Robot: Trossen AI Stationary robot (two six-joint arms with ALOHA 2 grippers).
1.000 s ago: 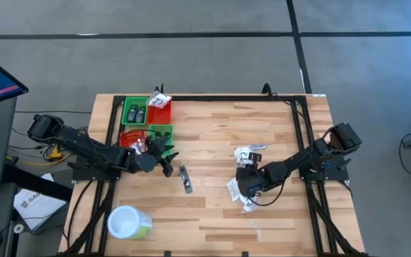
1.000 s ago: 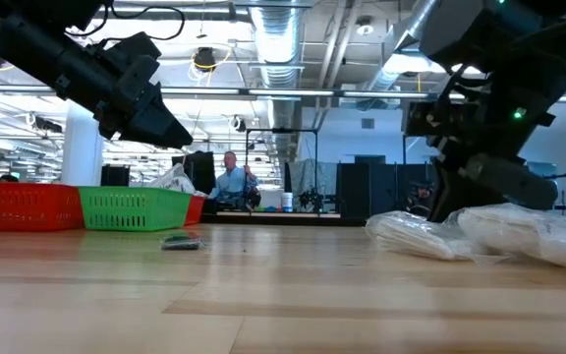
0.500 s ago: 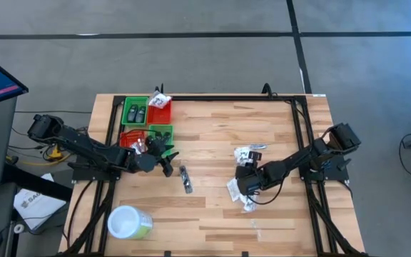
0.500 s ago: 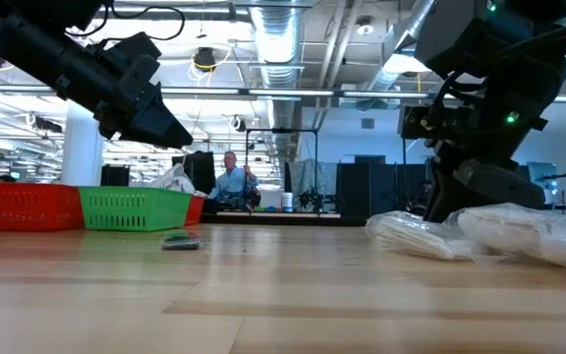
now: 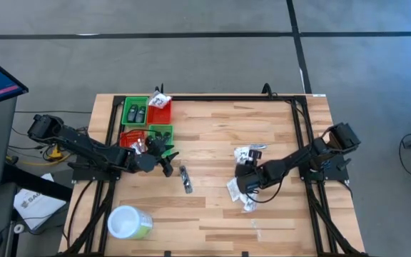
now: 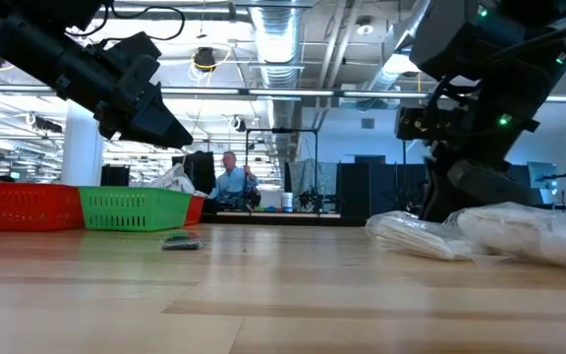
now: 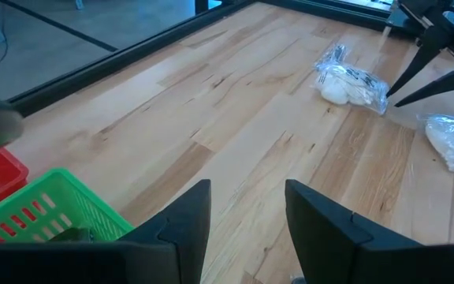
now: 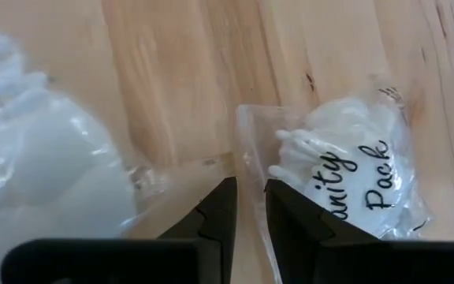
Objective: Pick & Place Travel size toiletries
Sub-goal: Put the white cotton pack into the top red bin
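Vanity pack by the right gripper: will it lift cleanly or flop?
The vanity pack looks like loose crinkly film over cotton items, so probably light and floppy. A pinch on its flat edge may slip; the right gripper stands narrowly apart there.

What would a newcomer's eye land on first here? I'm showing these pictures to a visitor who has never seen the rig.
Probably the right gripper, down over crinkly white packets on the table's right half, its nearly closed fingers at the edge of one printed "Vanity Pack". Next, the bright red and green bins at the table's back left, with the left gripper hovering open beside them. A big white-lidded green tub stands at the front left.
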